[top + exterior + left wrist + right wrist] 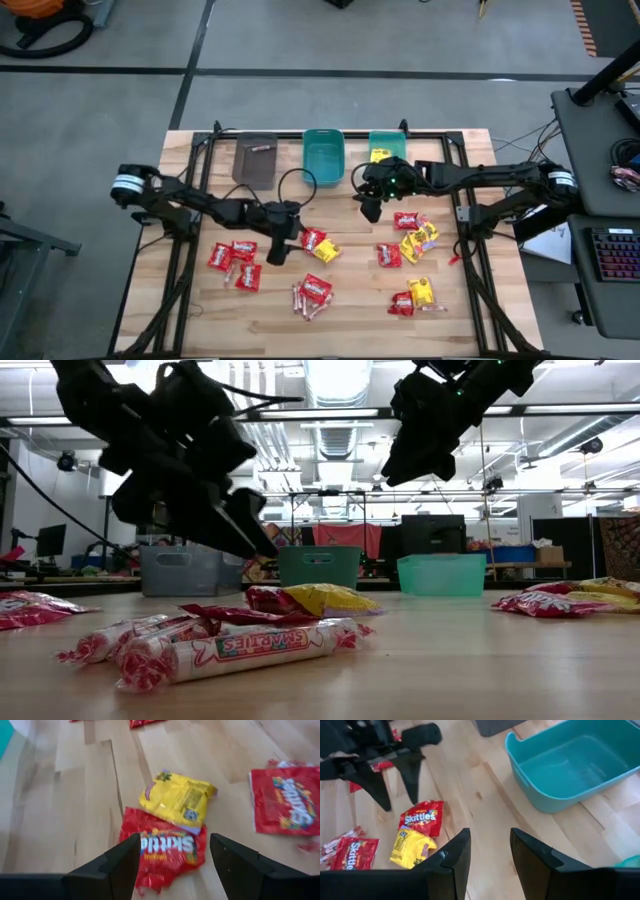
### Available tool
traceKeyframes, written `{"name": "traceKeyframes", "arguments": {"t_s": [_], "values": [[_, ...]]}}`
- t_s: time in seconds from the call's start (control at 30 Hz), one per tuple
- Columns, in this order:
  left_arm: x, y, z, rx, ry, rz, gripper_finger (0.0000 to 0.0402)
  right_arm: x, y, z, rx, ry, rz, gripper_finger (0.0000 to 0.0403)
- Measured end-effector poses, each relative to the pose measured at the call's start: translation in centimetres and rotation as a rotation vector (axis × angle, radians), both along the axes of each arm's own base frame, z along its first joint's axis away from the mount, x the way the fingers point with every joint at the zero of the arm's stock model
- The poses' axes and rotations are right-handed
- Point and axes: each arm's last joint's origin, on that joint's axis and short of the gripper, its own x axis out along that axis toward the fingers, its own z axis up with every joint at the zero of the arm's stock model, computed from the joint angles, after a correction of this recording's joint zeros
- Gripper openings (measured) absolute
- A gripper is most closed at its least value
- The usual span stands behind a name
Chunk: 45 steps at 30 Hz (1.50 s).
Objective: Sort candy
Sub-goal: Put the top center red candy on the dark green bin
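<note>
From above, the table (340,310) carries three bins along its far edge: a grey bin (255,160), a teal bin (323,155) and a green bin (387,146). The left gripper (277,250) hangs mid-table with its jaws spread and empty, just beside a red Skittles packet (313,240) and a yellow packet (328,251) that overlap each other. The right gripper (370,208) hovers near the teal bin's front corner, half-parted and holding nothing. More candy lies in loose clusters, red packets (232,262) toward the left edge and a mixed pile (412,240) toward the right, with a red packet on Smarties rolls between them near the middle.

From table height, a Smarties roll (250,647) lies nearest, and both arms hang clear above the surface.

Past the left wrist, the fingers (107,867) straddle the red packet (165,851), whose top edge the yellow packet (179,800) overlaps.

Past the right wrist, open wood lies between the fingers (450,865) and the teal bin (540,795).
</note>
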Motion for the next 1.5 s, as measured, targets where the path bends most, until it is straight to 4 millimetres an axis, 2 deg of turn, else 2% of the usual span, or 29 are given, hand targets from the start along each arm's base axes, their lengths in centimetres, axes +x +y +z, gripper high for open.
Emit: {"name": "traceKeyframes", "arguments": {"t_s": [0.23,0.53,0.73,0.93,1.07,1.13,1.5], "values": [[0.8,0.0,-2.1,-0.031,0.016,0.024,0.0221,0.3,0.8,-0.3,0.008,0.009,0.026,0.0134],[0.9,0.2,-2.9,-0.029,0.047,0.053,0.0207,0.5,1.9,-0.3,0.009,0.007,0.065,0.0134],[0.8,0.2,-3.1,-0.026,0.061,0.062,0.0156,0.6,2.9,-0.3,0.009,0.006,0.100,0.0130],[0.8,0.2,-3.0,-0.025,0.065,0.062,0.0072,0.6,3.8,-0.3,0.008,0.000,0.130,0.0132],[0.7,0.2,-2.7,-0.029,0.061,0.058,0.0019,0.8,4.1,-0.1,0.004,-0.021,0.145,0.0129],[0.6,0.2,-2.4,-0.029,0.060,0.057,0.0007,0.8,4.2,-0.1,0.003,-0.022,0.147,0.0128],[-0.9,0.3,1.8,-0.035,-0.014,0.056,0.0020,0.9,4.2,0.1,0.003,-0.043,0.146,0.0128]]}}
